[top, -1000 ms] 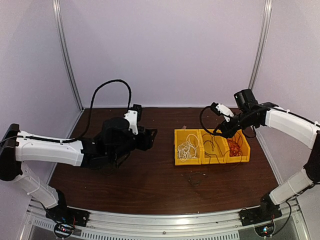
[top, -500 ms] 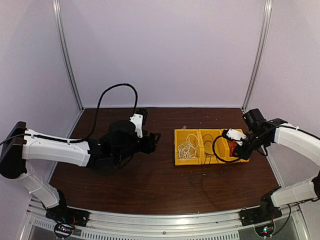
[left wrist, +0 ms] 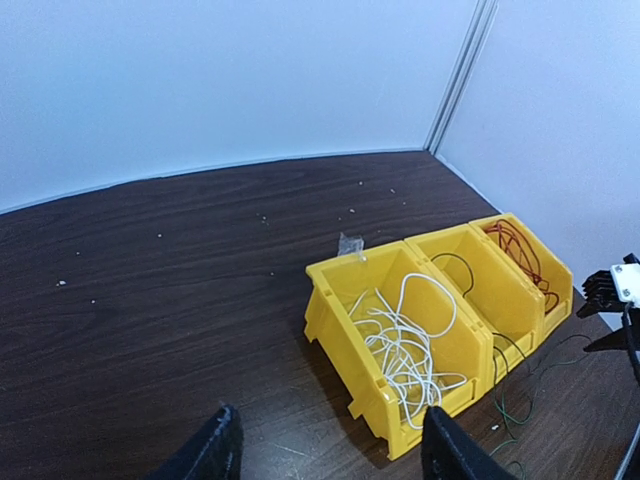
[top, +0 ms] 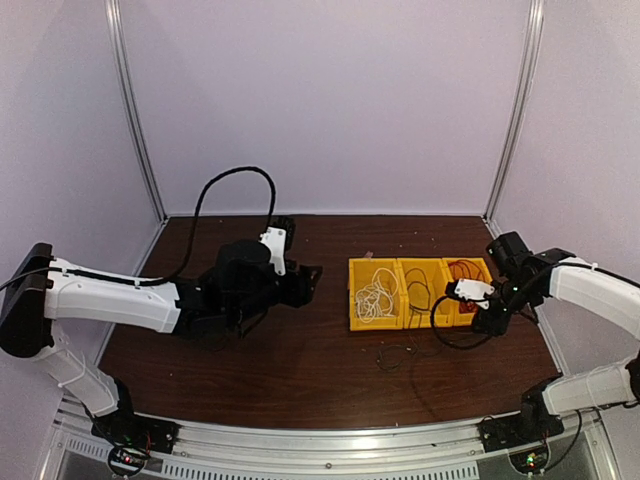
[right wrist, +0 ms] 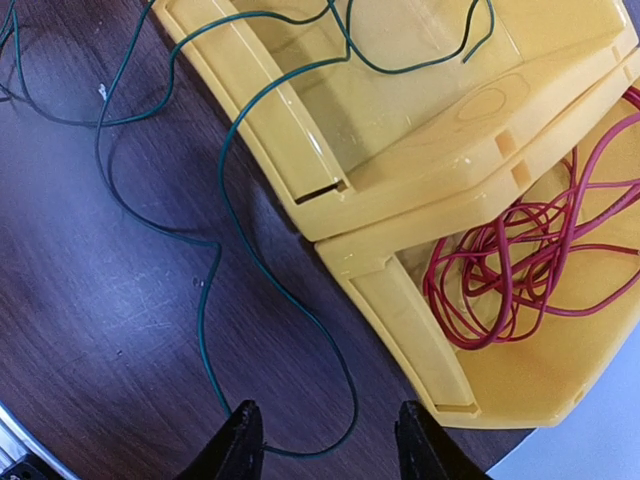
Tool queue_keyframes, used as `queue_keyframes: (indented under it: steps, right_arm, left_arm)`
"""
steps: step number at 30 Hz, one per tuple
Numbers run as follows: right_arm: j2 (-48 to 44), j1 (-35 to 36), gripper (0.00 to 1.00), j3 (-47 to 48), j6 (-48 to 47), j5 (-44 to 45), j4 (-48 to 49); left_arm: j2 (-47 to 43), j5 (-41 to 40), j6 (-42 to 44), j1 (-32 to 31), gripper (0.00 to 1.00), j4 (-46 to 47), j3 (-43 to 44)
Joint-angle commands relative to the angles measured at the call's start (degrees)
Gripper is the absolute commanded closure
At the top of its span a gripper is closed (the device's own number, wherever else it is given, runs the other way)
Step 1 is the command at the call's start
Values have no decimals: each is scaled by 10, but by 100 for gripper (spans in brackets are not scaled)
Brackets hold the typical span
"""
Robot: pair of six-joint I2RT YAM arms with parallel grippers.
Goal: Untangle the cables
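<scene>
The white cables [left wrist: 405, 345] lie as a loose heap of thin glossy loops in the leftmost of three yellow bins [left wrist: 338, 330]. The red cables [right wrist: 520, 270] are coiled in the rightmost bin [right wrist: 400, 320], within its walls. The dark green cable [right wrist: 215, 250] is only partly contained. One stretch curves inside the middle bin [right wrist: 400, 190]. The rest runs over the front lip and wanders in slack bends across the table [left wrist: 150, 300] in front of the row (a hair-thin strand, hard to trace from overhead).

Change noted: a second ago my right arm was raised, its hand above the middle and right bins. It has since come down and now sits low at the near right corner of the row. My left arm shifted slightly forward early in that second and has held its pose since. The bins have not moved.

My right hand [right wrist: 330, 415] is spread, with nothing gripped. A bend of the dark green cable lies on the table, seen through the gap. My left hand [left wrist: 330, 415] is likewise spread and empty, well left of the bins, facing them.

The bins are smooth moulded plastic, open-topped with sloped fronts, set side by side. The table is dark wood grain with small pale specks.
</scene>
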Motion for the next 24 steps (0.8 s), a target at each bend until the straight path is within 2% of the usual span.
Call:
queue_keyframes:
  steps: [1,5,9,17,19,22,24]
  right_arm:
    - [-22,-4,53,59,-24,-32,-64]
    - [-42,-4,52,62,-68,-53,-101]
    - [-28,-3,53,23,-86,-20,-73]
    - [25,-3,52,10,-86,-8,-33]
    - [39,-3,58,1,-84,0,-16]
    - [58,-3,73,2,-71,3,11]
    - [70,-3,91,17,-59,3,14]
  left_arm:
    - [-6,3,-5,3,38,35,0]
    - [1,7,-8,3,38,49,-4]
    - [12,19,-10,3,38,55,0]
    - [0,14,-7,2,38,46,-5]
    - [-6,11,-10,3,38,49,-12]
    - [-9,9,-14,2,38,51,-19]
    - [-9,11,-16,2,38,49,-20]
